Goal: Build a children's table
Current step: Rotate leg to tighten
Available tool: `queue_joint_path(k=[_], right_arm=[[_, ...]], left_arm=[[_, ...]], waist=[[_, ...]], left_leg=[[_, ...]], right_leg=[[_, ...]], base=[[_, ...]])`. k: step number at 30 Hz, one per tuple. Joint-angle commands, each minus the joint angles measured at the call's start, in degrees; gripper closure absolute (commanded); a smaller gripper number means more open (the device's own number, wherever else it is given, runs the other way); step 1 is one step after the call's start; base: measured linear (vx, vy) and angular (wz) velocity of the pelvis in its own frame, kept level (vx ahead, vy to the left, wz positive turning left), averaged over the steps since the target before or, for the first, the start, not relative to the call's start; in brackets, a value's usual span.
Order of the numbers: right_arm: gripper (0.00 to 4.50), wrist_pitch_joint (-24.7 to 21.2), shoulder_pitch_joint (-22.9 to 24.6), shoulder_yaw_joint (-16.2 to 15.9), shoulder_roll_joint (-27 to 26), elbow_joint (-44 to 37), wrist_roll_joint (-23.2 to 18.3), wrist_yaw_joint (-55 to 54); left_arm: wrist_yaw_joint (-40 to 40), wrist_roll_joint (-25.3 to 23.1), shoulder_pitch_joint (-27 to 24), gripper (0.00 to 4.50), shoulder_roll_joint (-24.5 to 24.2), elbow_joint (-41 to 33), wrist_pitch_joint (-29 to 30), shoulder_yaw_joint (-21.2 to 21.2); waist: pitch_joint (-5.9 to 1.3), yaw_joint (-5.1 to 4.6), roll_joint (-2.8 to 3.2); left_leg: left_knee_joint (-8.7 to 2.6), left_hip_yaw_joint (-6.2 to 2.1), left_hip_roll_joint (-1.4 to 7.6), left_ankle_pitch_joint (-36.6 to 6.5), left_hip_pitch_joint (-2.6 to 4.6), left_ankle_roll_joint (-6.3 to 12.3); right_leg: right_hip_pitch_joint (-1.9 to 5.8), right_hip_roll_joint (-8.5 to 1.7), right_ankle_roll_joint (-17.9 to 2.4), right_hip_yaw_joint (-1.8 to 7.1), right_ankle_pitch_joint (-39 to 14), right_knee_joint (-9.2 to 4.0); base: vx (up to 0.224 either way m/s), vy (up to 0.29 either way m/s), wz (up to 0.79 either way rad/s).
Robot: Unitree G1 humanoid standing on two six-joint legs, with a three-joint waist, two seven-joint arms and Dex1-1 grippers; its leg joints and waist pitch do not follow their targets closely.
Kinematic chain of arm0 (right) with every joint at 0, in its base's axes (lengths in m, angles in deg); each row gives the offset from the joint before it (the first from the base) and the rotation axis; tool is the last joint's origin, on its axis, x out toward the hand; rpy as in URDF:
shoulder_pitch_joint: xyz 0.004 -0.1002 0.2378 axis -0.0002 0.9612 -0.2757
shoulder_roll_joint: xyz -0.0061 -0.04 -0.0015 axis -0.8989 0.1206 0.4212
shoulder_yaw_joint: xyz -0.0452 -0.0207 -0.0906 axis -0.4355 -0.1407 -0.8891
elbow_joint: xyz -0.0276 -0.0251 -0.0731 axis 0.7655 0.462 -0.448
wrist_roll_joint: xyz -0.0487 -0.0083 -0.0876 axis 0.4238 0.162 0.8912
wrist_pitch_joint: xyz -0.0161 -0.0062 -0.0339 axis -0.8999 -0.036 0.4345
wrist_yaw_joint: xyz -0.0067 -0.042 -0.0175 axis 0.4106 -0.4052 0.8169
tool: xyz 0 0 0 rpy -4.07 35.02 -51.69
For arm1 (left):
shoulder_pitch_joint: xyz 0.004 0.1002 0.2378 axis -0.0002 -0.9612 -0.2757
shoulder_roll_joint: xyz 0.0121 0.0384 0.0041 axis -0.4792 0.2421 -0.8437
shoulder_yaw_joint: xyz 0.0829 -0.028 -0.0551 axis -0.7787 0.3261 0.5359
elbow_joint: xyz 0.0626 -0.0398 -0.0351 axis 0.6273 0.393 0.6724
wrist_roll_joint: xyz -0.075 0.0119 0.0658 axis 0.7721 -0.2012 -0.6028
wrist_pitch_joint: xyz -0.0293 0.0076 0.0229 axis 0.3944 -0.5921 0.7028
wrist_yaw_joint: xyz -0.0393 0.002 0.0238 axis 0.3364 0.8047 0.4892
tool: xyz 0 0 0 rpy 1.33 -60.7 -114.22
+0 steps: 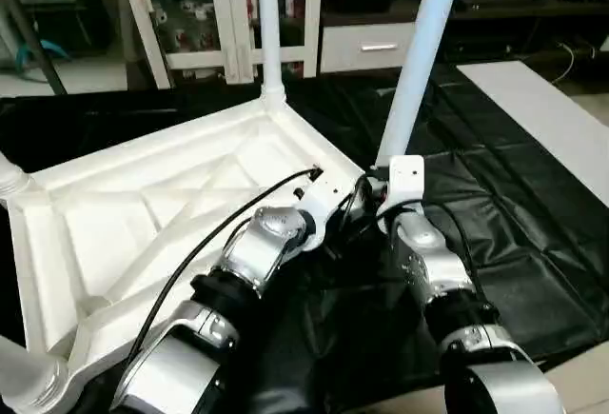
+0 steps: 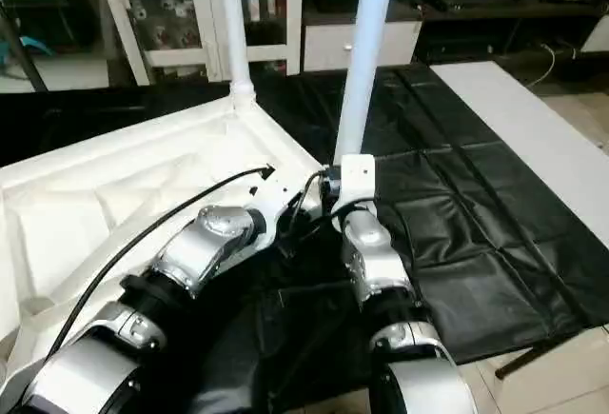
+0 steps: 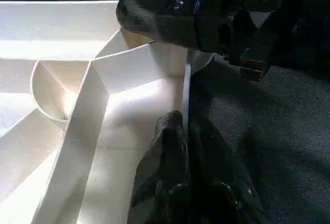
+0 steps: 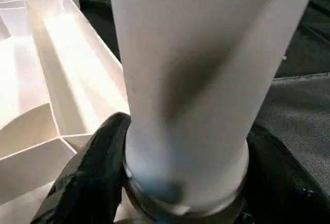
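A: Lying upside down on the black sheet [image 1: 495,243], the tabletop [image 1: 143,214] shows its ribbed underside. 1 leg [image 1: 269,24] stands upright in the far corner socket. A 2nd leg [image 1: 419,62] rises, slightly tilted, at the near right corner, just in front of both wrists.

B: State of the right hand [image 4: 180,193]?

A: Fingers spread around the base of that 2nd leg, 1 black finger [image 4: 93,177] on each side of the tube. Wrist view has the tube seated between them, threaded end down by the tabletop's corner.

B: Left hand [image 3: 185,147]?

A: Pressed together on the thin side wall of the tabletop, pinching the rim close to the same corner. The wall runs up between its fingertips. The right hand's dark finger crosses just beyond it.

B: Other legs?

A: Rounded ends of 2 more at the left edge of the head view, 1 at the far left corner [image 1: 9,178], 1 at the near left corner [image 1: 24,376].

B: Surroundings?

A: White board [image 1: 542,119] lies flat to the right, beyond the sheet. Glass-front cabinet [image 1: 200,14] behind.
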Motion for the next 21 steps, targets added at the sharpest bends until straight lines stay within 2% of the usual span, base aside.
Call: queue_joint_path(k=[1, 2, 3, 4, 5, 6, 7, 8, 9, 10, 11, 12, 13, 14, 15, 16, 17, 19, 20, 21], right_arm=[[1.77, 0.0, 0.9, -3.5, -3.2, -3.5, -0.6, 4.8], [1.21, 0.1, 2.5, -4.3, -2.4, -7.0, -0.7, 7.3], [1.21, -0.2, 3.1, -4.6, -2.1, -8.2, -0.8, 7.9], [1.05, -1.2, 5.2, -5.9, -0.8, -12.3, -1.2, 10.2], [0.97, -2.0, 6.6, -6.9, 0.6, -15.0, -1.0, 11.8], [0.97, -2.2, 7.1, -7.2, 1.2, -15.8, -0.9, 12.4], [0.85, -2.2, 7.1, -7.2, 1.2, -15.8, -0.9, 12.4], [0.73, -2.7, 7.5, -7.2, 1.8, -16.8, -1.1, 13.1], [0.65, -3.6, 7.9, -7.1, 2.3, -18.0, -1.6, 13.8], [0.56, -5.8, 9.1, -7.3, 4.2, -21.1, -2.5, 16.6], [0.56, -7.4, 10.2, -7.9, 6.5, -23.9, -2.9, 19.6], [0.35, -8.1, 10.8, -8.0, 7.5, -25.2, -2.7, 20.6], [0.35, -9.4, 11.5, -8.4, 9.5, -27.1, -2.4, 22.6], [0.16, -10.0, 11.9, -8.8, 11.2, -28.4, -2.2, 24.4], [0.11, -10.8, 12.5, -9.2, 13.1, -29.9, -2.2, 26.8], [0.06, -11.3, 12.8, -9.6, 14.4, -30.7, -2.5, 28.7], [0.02, -11.8, 13.1, -10.1, 16.4, -31.4, -2.8, 31.7], [0.02, -12.8, 13.5, -10.8, 19.3, -32.4, -4.3, 36.9], [0.02, -13.1, 13.6, -11.0, 19.7, -32.7, -4.5, 37.6], [0.02, -14.5, 14.1, -11.6, 21.4, -34.0, -5.6, 40.3]], left_arm=[[7.0, -0.6, -0.6, 4.5, -0.7, 0.8, -3.9, 3.4], [4.8, -0.7, -1.4, 4.5, -1.6, -0.6, -4.5, 2.5], [4.2, -0.6, -1.9, 4.5, -1.8, -1.3, -4.4, 2.4], [1.9, -0.5, -3.5, 4.5, -2.9, -3.9, -4.6, 1.7], [-0.1, -0.2, -4.9, 4.5, -3.8, -6.2, -4.1, 1.3], [-0.8, -0.1, -5.4, 4.5, -4.2, -7.1, -3.8, 1.2], [-0.9, -0.1, -5.4, 4.5, -4.2, -7.1, -3.8, 1.2], [-1.8, 0.0, -6.0, 4.5, -4.7, -8.1, -3.6, 1.0], [-2.9, -0.1, -6.6, 4.5, -5.3, -9.1, -3.9, 0.6], [-5.5, 0.5, -8.2, 4.5, -6.8, -11.7, -3.3, 0.0], [-7.6, 0.8, -9.7, 4.5, -8.2, -14.0, -2.8, -0.6], [-8.3, 0.9, -10.4, 4.5, -8.7, -15.0, -2.5, -0.9], [-9.4, 0.9, -11.1, 4.5, -9.7, -16.5, -1.9, -1.4], [-10.7, 1.1, -11.6, 4.5, -10.4, -17.7, -1.6, -2.0], [-12.0, 1.5, -12.3, 4.5, -11.2, -19.2, -1.1, -2.4], [-12.9, 1.8, -12.7, 4.5, -11.7, -20.0, -0.9, -2.8], [-14.4, 2.1, -13.2, 4.5, -12.6, -21.1, -1.0, -3.3], [-16.9, 2.7, -14.2, 4.5, -14.0, -22.9, -0.4, -4.1], [-17.2, 2.8, -14.3, 4.5, -14.1, -23.2, -0.3, -4.1], [-18.5, 2.9, -14.9, 4.5, -14.9, -24.5, -0.2, -4.4]], waist=[[-3.3, -0.22, -1.22], [-3.28, -0.01, -1.74], [-3.38, 0.28, -1.6], [-3.41, 0.48, -1.63], [-3.34, 0.41, -1.64], [-3.24, -0.26, -1.64], [-3.45, -0.42, -1.46], [-3.49, -0.85, -1.45], [-3.48, -0.86, -1.51], [-3.54, -0.87, -1.28], [-3.68, -0.65, -0.7], [-3.65, -0.64, -0.78], [-3.67, -0.62, -0.73], [-3.82, -0.53, -0.89], [-3.81, -0.52, -0.89], [-3.72, -0.35, -0.79], [-3.57, -0.22, -1.06], [-3.44, -0.07, -0.94], [-3.27, -0.06, -0.89], [-3.25, -0.12, -1.13]], left_leg=[[-4.93, -1.26, 2.3, -16.7, 0.74, 2.3], [-4.91, -1.24, 2.39, -15.8, 0.59, 2.71], [-4.85, -1.21, 2.48, -15.0, 0.64, 2.9], [-4.79, -1.19, 2.53, -12.1, 0.14, 4.13], [-4.85, -1.25, 2.53, -11.7, -0.08, 4.36], [-5.29, -1.66, 2.65, -11.7, -0.89, 4.34], [-5.16, -1.74, 2.6, -11.3, -0.88, 3.99], [-5.05, -1.74, 2.63, -11.5, -0.61, 3.54], [-4.93, -1.62, 2.65, -11.6, -0.26, 3.51], [-4.68, -1.38, 2.65, -11.1, 0.0, 3.75], [-4.57, -1.36, 2.72, -8.8, -0.04, 4.57], [-4.49, -1.28, 2.77, -7.7, 0.01, 5.05], [-4.38, -1.21, 2.78, -6.3, -0.08, 5.84], [-4.21, -1.06, 2.78, -5.4, 0.14, 6.47], [-4.11, -1.0, 2.75, -5.2, 0.14, 6.72], [-4.16, -0.91, 2.8, -5.9, 0.27, 6.96], [-4.25, -0.9, 2.85, -7.2, 0.22, 6.89], [-4.38, -0.96, 2.95, -9.0, 0.33, 6.3], [-4.47, -0.9, 3.05, -10.1, 0.48, 5.67], [-4.52, -0.87, 2.97, -10.7, 0.47, 5.48]], right_leg=[[1.53, -1.61, -8.2, 1.04, -21.8, -4.41], [1.66, -1.77, -8.0, 1.06, -22.3, -4.41], [1.71, -1.85, -7.9, 1.16, -21.7, -4.36], [2.08, -1.74, -8.2, 1.22, -18.1, -3.96], [2.09, -1.69, -8.2, 1.21, -17.7, -3.79], [2.68, -1.68, -8.0, 0.92, -18.6, -3.51], [2.81, -1.74, -8.0, 0.8, -18.8, -3.48], [2.46, -1.72, -8.5, 0.86, -18.6, -3.56], [2.3, -1.61, -8.8, 0.93, -18.3, -3.68], [2.08, -1.7, -9.9, 1.16, -16.8, -3.55], [2.4, -1.59, -10.9, 1.23, -12.7, -3.07], [2.35, -1.43, -11.4, 1.18, -10.7, -2.99], [2.44, -1.3, -12.5, 1.17, -7.8, -2.56], [2.52, -1.23, -13.7, 1.16, -5.7, -2.37], [2.47, -1.27, -14.1, 1.2, -5.2, -2.29], [2.44, -1.3, -14.5, 1.24, -5.8, -2.37], [2.48, -1.35, -14.4, 1.24, -7.6, -2.52], [2.44, -1.39, -14.1, 1.27, -10.1, -2.72], [2.1, -1.37, -13.9, 1.36, -11.4, -2.93], [2.15, -1.24, -13.7, 1.32, -12.1, -3.02]], base=[[0.0, 0.0, 0.0], [0.0, 0.0, 0.0], [0.0, 0.0, 0.0], [0.0, 0.0, 0.0], [0.0, 0.0, 0.0], [0.0, 0.0, 0.0], [0.0, 0.0, 0.0], [0.0, 0.0, 0.0], [0.0, 0.0, 0.0], [0.0, 0.0, 0.0], [0.055, -0.01, 0.0], [0.055, -0.01, 0.0], [0.051, -0.001, -0.01], [0.0, 0.0, 0.0], [0.0, 0.0, 0.0], [0.0, 0.0, 0.0], [0.0, 0.0, 0.0], [0.0, 0.0, 0.0], [0.0, 0.0, 0.0], [0.0, 0.0, 0.0]])
